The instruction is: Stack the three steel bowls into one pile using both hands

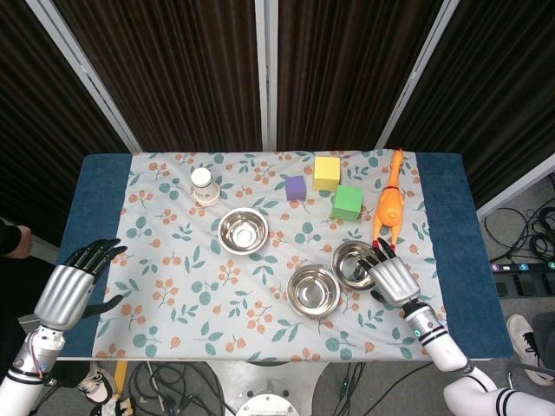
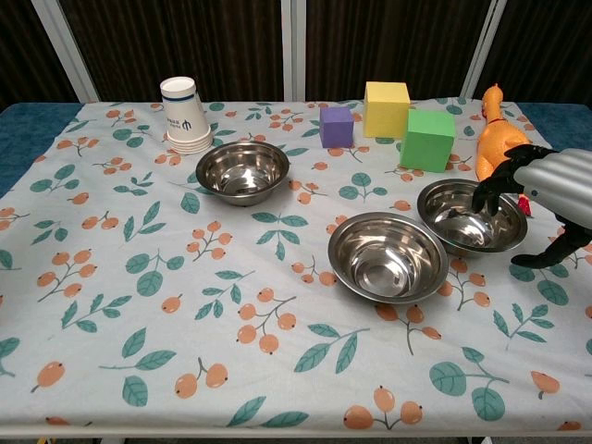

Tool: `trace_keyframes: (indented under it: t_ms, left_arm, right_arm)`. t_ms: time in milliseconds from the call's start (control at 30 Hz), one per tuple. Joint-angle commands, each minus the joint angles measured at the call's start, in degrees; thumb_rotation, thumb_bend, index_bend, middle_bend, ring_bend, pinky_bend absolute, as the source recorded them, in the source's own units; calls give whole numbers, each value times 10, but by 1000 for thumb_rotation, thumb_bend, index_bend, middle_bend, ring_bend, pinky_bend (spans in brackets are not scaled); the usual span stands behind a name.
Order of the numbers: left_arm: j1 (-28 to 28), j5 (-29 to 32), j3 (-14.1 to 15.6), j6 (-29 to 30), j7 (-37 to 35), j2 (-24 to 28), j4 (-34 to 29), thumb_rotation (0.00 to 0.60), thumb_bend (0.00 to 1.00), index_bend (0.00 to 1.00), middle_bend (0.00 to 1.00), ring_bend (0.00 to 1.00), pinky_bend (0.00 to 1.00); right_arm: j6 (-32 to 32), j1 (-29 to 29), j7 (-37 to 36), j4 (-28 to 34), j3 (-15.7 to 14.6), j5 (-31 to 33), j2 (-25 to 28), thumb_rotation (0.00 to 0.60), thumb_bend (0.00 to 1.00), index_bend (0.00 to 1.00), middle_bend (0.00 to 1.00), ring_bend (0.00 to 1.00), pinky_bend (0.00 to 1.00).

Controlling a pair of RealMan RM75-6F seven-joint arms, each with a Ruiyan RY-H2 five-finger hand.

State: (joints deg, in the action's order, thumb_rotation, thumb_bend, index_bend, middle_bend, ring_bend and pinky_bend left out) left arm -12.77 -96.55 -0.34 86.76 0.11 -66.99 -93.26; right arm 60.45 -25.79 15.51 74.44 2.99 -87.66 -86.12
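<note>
Three steel bowls sit apart on the floral cloth. One bowl [image 1: 243,230] [image 2: 242,171] is at mid-left. Another bowl [image 1: 313,290] [image 2: 388,256] sits nearer the front, touching or almost touching the third bowl [image 1: 354,264] [image 2: 467,215] on its right. My right hand [image 1: 395,279] [image 2: 548,192] hovers at that right bowl's outer rim, fingers spread over the rim and thumb outside, holding nothing. My left hand [image 1: 71,287] is open over the table's left edge, seen only in the head view.
A stack of white paper cups [image 2: 186,115] stands at the back left. A purple cube [image 2: 337,126], yellow cube [image 2: 386,108] and green cube [image 2: 427,140] line the back. An orange rubber chicken [image 2: 497,140] lies right behind my right hand.
</note>
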Motion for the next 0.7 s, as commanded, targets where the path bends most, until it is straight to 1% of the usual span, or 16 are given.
trace_keyframes:
  t_ms: [33, 133, 300, 400, 700]
  left_arm:
    - [-1, -1, -1, -2, 1, -1, 1, 600, 146, 235, 263, 187, 304]
    - [-3, -3, -1, -4, 3, 0, 1, 600, 146, 235, 263, 186, 304]
    - [-2, -4, 0, -4, 0, -2, 8, 600, 147, 235, 263, 187, 304]
    - [-2, -3, 0, -6, -3, -5, 16, 600, 147, 235, 263, 187, 304]
    - [-1, 1, -1, -5, -15, -7, 23, 600, 147, 235, 263, 186, 305]
  right_arm:
    - [-6, -4, -1, -16, -3, 5, -13, 600, 111, 353, 380, 168, 20]
    - [-12, -11, -5, -31, -2, 10, -25, 600, 122, 376, 395, 168, 19]
    - [-24, -23, -3, -48, 2, 20, -46, 600, 238, 434, 430, 169, 17]
    - [-30, -29, 3, -54, 4, 25, -56, 600, 284, 467, 451, 169, 16]
    - [-26, -32, 15, -56, 5, 39, -66, 600, 371, 636, 560, 222, 13]
